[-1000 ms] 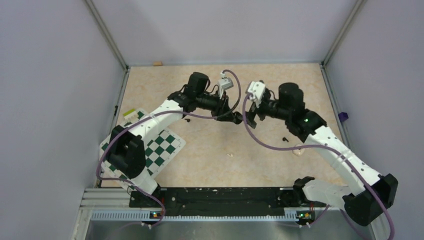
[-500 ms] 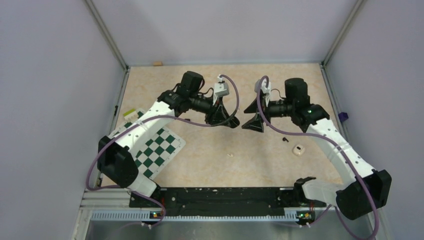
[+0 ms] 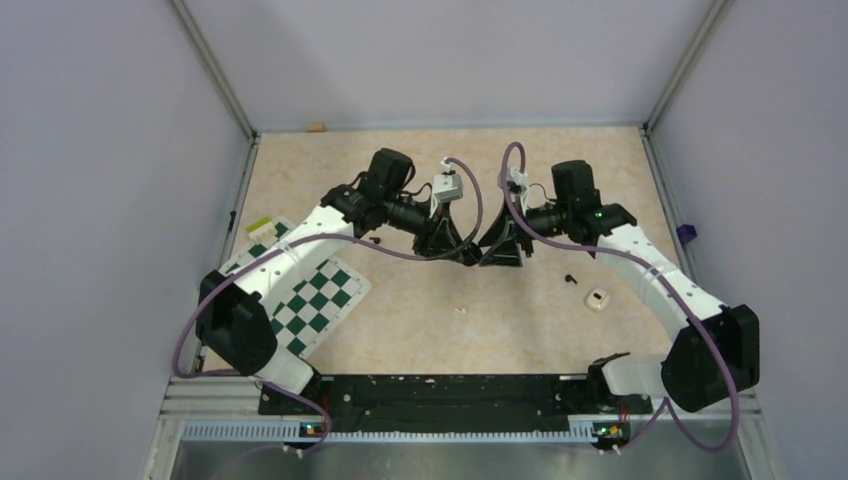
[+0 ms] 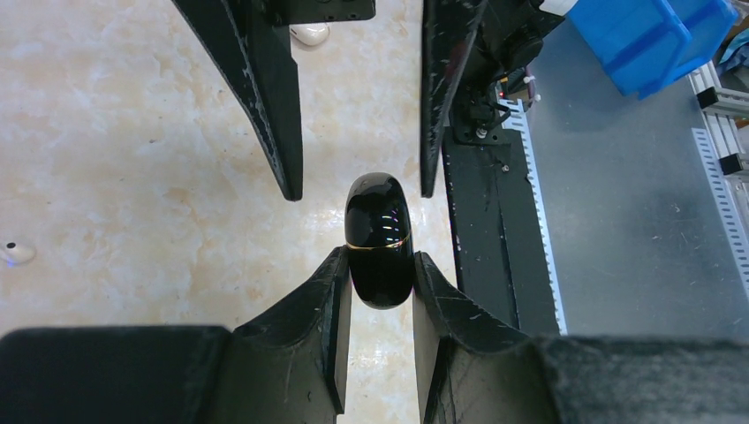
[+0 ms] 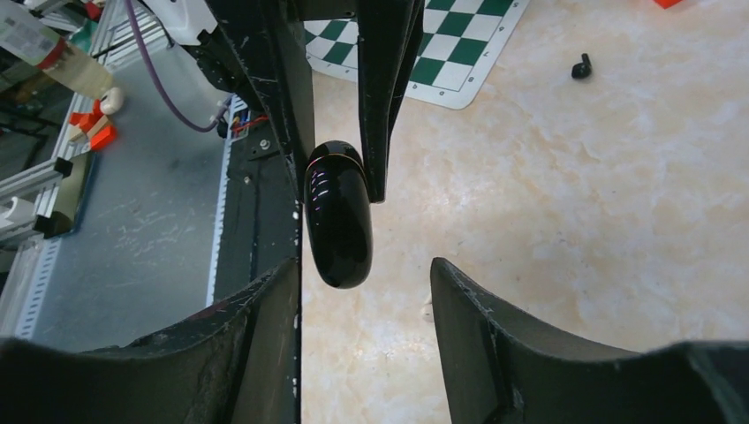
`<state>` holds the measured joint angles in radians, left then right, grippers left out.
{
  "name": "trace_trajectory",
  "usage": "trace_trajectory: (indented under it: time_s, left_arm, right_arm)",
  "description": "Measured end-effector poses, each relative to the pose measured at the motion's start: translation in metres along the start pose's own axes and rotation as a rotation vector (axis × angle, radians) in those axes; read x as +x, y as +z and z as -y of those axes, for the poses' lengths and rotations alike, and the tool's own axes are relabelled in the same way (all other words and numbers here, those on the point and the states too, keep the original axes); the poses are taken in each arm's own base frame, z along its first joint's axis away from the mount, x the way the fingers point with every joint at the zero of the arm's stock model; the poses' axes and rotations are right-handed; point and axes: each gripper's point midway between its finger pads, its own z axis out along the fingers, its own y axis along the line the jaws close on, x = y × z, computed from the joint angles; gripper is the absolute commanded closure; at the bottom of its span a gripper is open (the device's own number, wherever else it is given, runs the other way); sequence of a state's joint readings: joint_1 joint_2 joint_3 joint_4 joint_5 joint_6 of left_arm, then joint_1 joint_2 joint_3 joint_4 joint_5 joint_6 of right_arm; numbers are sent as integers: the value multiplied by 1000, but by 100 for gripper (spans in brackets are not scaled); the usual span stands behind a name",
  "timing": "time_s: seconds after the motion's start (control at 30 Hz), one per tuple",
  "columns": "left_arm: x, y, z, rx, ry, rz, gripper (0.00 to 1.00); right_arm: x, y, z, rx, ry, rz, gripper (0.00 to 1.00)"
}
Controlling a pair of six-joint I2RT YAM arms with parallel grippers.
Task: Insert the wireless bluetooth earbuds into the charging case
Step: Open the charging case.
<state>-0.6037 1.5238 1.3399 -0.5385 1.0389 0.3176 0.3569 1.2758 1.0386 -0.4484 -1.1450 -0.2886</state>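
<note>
My left gripper is shut on a glossy black oval capsule with a thin gold seam, held above the table. The right gripper faces it tip to tip, open. The capsule's free end sits between its fingers, close to the left one, with a gap to the other. From above, the two grippers meet mid-table. Small black earbuds lie on the table. The cream-white charging case rests right of the grippers, partly visible past the right fingers.
A green-and-white chequered mat lies at the left under the left arm. A tiny white crumb sits near the middle front. A black rail runs along the near edge. Walls enclose the table on three sides.
Both grippers have swung so they point tip to tip at mid-table. The right jaws have narrowed round the capsule's free end. The left grip is unchanged.
</note>
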Motion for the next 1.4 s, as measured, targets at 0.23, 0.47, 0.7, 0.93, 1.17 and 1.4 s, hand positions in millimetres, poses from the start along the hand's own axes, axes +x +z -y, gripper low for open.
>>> trace_trajectory:
  time_s: [0.23,0.47,0.7,0.93,1.17,1.4]
  left_arm:
    - [5,8,-1,20,-11,-12,85]
    - [7,12,-3,23,-39,-14,85]
    - [7,12,-1,31,-62,-12,81]
    - [7,13,-2,29,-56,-7,36]
    - [5,13,-6,11,-50,-4,22]
    - [4,14,-8,2,-54,2,26]
  right_arm:
    - [5,4,0,-41,51,-3,58]
    - [8,7,-4,-61,44,-6,67]
    - [10,10,-6,-63,21,-17,88]
    - [11,10,-7,-63,20,-19,96]
    - [3,4,-11,-44,-10,-2,98]
    - [-6,-2,-5,28,-36,40,97]
